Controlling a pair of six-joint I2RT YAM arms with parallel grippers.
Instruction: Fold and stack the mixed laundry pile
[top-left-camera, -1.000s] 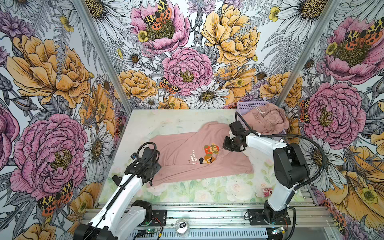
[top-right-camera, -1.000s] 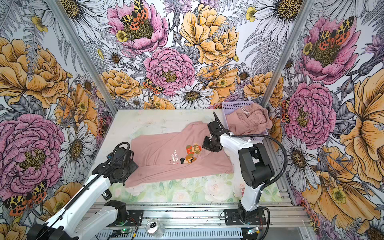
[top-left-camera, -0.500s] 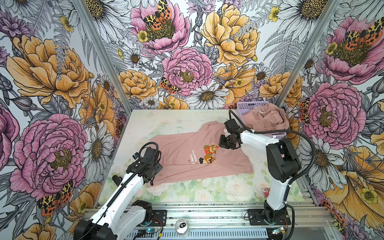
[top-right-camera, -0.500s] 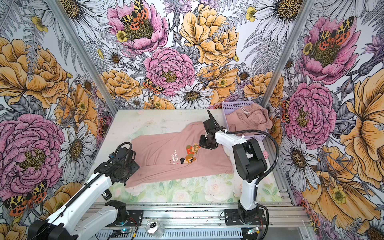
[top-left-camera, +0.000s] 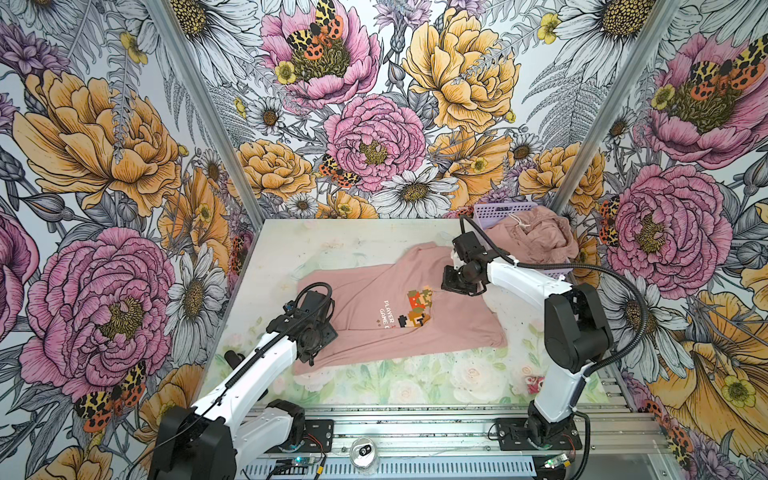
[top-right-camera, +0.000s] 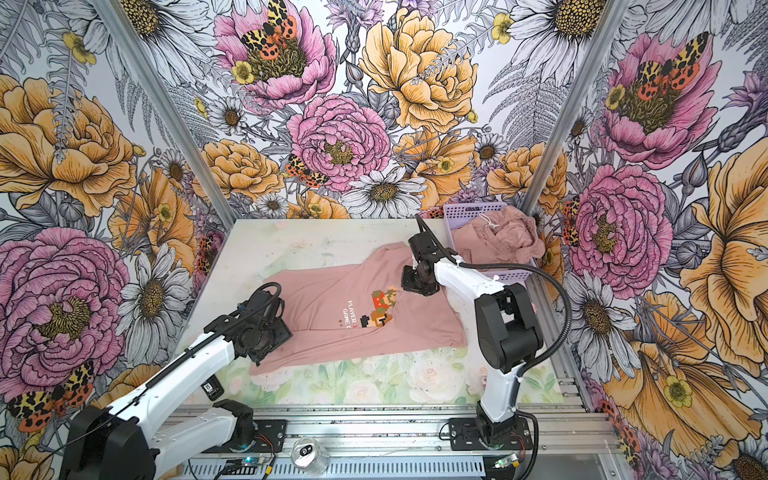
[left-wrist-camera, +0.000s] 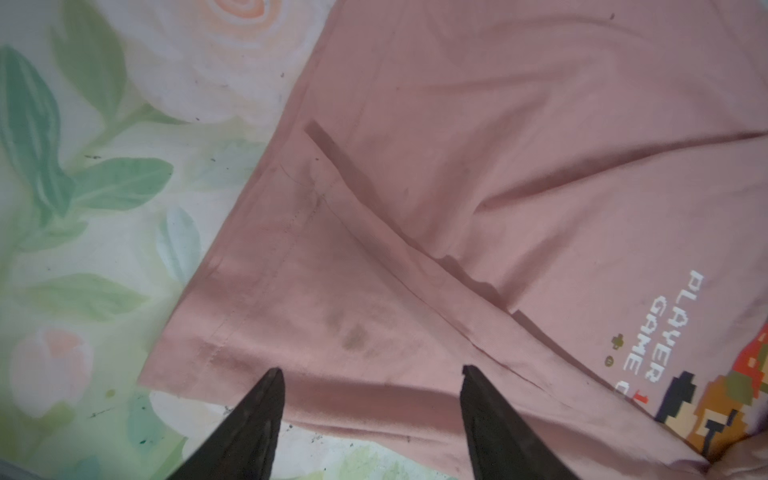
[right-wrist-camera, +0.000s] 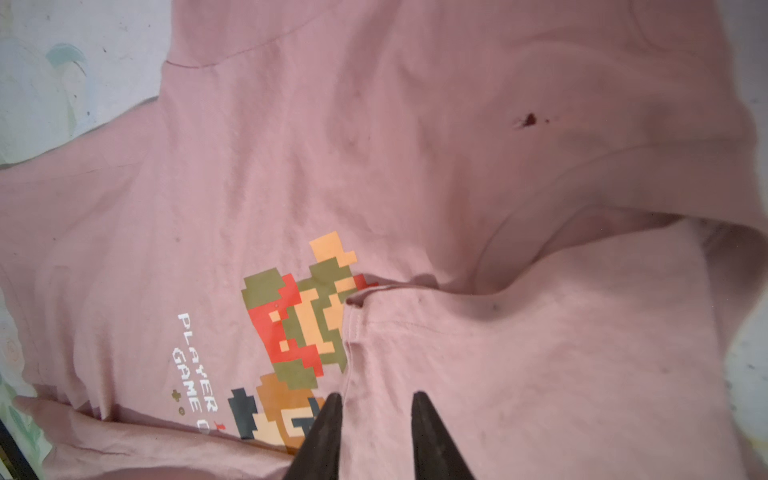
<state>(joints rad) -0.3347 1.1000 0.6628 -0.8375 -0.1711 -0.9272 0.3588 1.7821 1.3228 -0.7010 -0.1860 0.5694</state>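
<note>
A dusty-pink T-shirt (top-left-camera: 365, 303) (top-right-camera: 328, 303) with a pixel-art figure and white text lies spread on the table. Its right sleeve is folded inward, with the hem edge (right-wrist-camera: 353, 332) lying over the print. My right gripper (right-wrist-camera: 376, 399) (top-left-camera: 457, 284) hovers just over that folded sleeve, jaws a little apart and nothing pinched. My left gripper (left-wrist-camera: 370, 374) (top-left-camera: 309, 357) stands open over the shirt's near-left corner, above the bottom hem. A second pink garment (top-left-camera: 536, 239) (top-right-camera: 503, 237) with a white drawstring lies crumpled in the basket.
The lilac perforated basket (top-left-camera: 498, 210) (top-right-camera: 469, 210) stands at the back right corner, close behind my right arm. A metal can (top-left-camera: 365, 453) sits on the front rail. Flowered walls close in the table on three sides.
My right gripper moved a little left with the sleeve, then parted its jaws and let go of it. My left gripper crept slightly right over the shirt corner.
</note>
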